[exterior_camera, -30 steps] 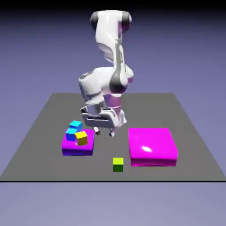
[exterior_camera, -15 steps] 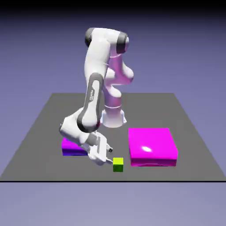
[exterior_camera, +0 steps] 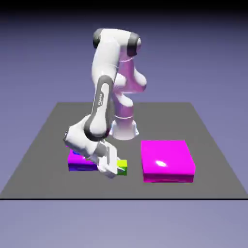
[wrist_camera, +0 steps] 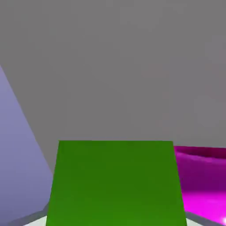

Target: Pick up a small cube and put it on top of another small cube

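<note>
The small cube (exterior_camera: 123, 166), lime on top with darker green sides, sits between the fingers of my gripper (exterior_camera: 119, 168), just off the grey table near its front edge. My gripper is shut on it. In the hand view the cube's green face (wrist_camera: 115, 183) fills the lower middle, and the gripper (wrist_camera: 115, 220) shows only as pale slivers at the bottom corners. The other small cubes, turquoise and yellow, are mostly hidden behind my forearm and hand in the exterior view.
A flat purple block (exterior_camera: 77, 162) lies just to the exterior view's left of my hand, partly covered by the arm. A larger magenta block (exterior_camera: 167, 161) lies to the right; its edge (wrist_camera: 203, 176) also shows in the hand view.
The hand swung down from above the middle of the table to the lime cube, and the jaws closed on it. The cube now sits higher and further to the exterior view's left than before.
</note>
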You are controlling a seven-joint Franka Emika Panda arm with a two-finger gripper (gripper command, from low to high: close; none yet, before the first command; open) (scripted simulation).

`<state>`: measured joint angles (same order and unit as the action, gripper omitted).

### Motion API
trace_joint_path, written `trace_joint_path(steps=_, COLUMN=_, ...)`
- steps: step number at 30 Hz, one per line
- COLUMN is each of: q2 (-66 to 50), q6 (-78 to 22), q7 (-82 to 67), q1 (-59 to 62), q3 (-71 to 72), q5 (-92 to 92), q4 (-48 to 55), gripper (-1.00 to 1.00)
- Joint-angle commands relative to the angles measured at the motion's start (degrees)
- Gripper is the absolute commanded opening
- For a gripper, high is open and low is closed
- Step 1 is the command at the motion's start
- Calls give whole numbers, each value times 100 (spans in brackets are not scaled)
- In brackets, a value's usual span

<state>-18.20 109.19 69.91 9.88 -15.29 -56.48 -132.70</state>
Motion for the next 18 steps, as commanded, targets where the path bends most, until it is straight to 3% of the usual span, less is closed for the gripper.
trace_joint_path(steps=1, q2=184, q6=-60, q7=39, q1=208, q3=-44, q5=178, q4=-93, gripper=-100)
trace_joint_path(steps=9, q2=1648, q6=-513, q7=306, q1=1869, q3=-400, q5=1469, q4=-840, gripper=-100)
trace_joint_path(steps=18, q2=2355, q6=-756, q7=394, q1=3532, q3=-1061, q5=1919, q4=-1625, gripper=-100)
